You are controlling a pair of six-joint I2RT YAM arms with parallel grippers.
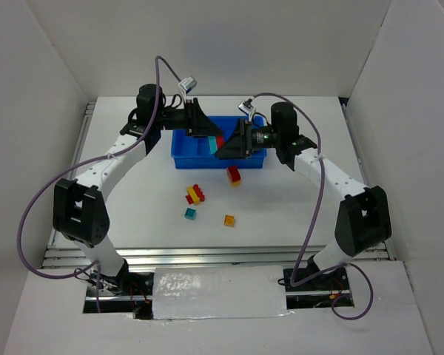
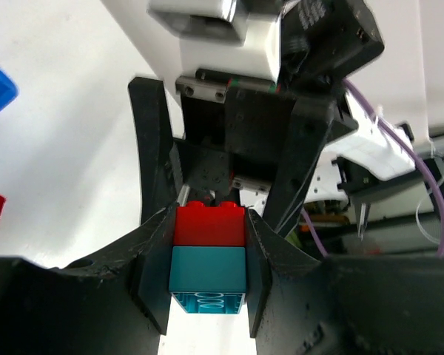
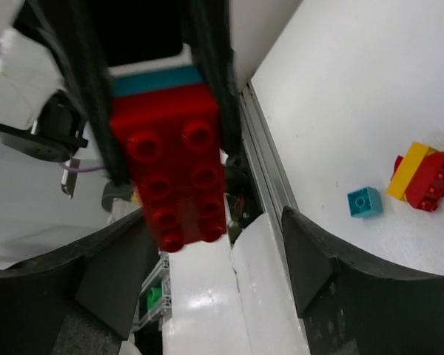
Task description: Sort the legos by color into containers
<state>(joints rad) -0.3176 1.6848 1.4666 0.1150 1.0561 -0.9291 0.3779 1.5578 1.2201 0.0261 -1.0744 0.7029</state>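
A: Entry one, left gripper [image 2: 209, 222]?
B: Clamped shut on a red-on-teal stack [image 2: 209, 251]: red brick [image 2: 209, 228] at the tip end of the jaws, teal brick [image 2: 207, 272] deeper in, both squeezed from either side.
A: Entry two, right gripper [image 3: 216, 222]?
B: Spread wide, holding nothing. Faces the left jaws head-on, red studs aimed into the gap between its own jaws, touching neither as far as shown.
A: Container?
B: Blue tray [image 1: 183, 159], directly under both sets of jaws. Interior partly hidden behind the grippers; compartments visible, contents not tellable.
A: Remainder?
B: Four lots on the white table [image 1: 281, 214], all outside the tray, all on the arm-base side of the jaws. Red-and-yellow piece [image 1: 234, 175] nearest, just short of the right jaws, close by the tray's near rim. Red-and-yellow cluster [image 1: 195, 194] further off on the left-jaw side, small teal brick [image 1: 189, 214] just beside it. Yellow brick [image 1: 229, 220] well apart from the jaws, near the teal one.
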